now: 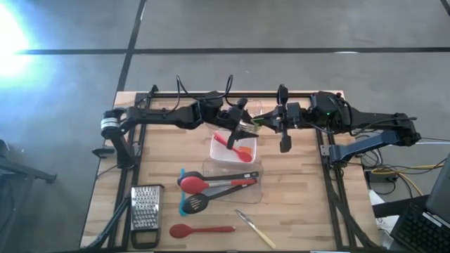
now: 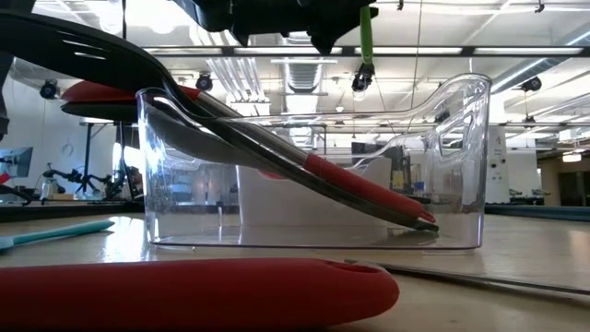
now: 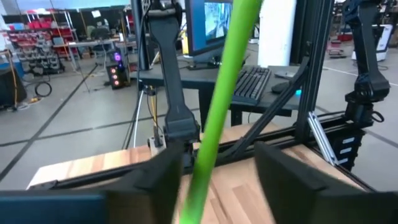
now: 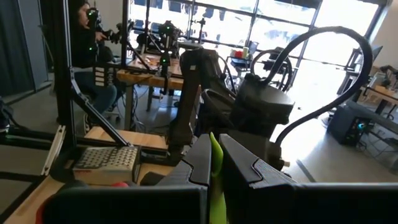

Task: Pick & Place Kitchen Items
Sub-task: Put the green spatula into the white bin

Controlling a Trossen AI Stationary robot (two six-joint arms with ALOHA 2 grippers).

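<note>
A green-handled utensil (image 1: 257, 121) is in the air over the table's far middle, between my two grippers. My right gripper (image 1: 271, 121) is shut on it, which shows in the right wrist view (image 4: 214, 158). My left gripper (image 1: 245, 125) is open. In the left wrist view its fingers (image 3: 158, 177) stand on either side of the green handle (image 3: 219, 106). In the low view the handle (image 2: 366, 37) hangs upright above a clear tub (image 2: 461, 166). In that tub a red spoon (image 1: 193, 184) and a black slotted spoon (image 1: 197, 204) lean on the rim. My right gripper pinches the green handle (image 4: 216, 149) between its two fingers. The fingers come about level from the table's right side and lie across the handle. The utensil is lifted clear of the table and tubs and hangs roughly upright below the hold.
A far tub (image 1: 250, 139) holds a red spatula (image 1: 226, 140) and an orange tool (image 1: 245, 152). A steel grater (image 1: 145, 207), a red spoon (image 1: 200, 230), a teal tool (image 1: 183, 191) and a wood-handled tool (image 1: 256, 228) lie near the front. A person (image 4: 84, 25) sits beyond the table.
</note>
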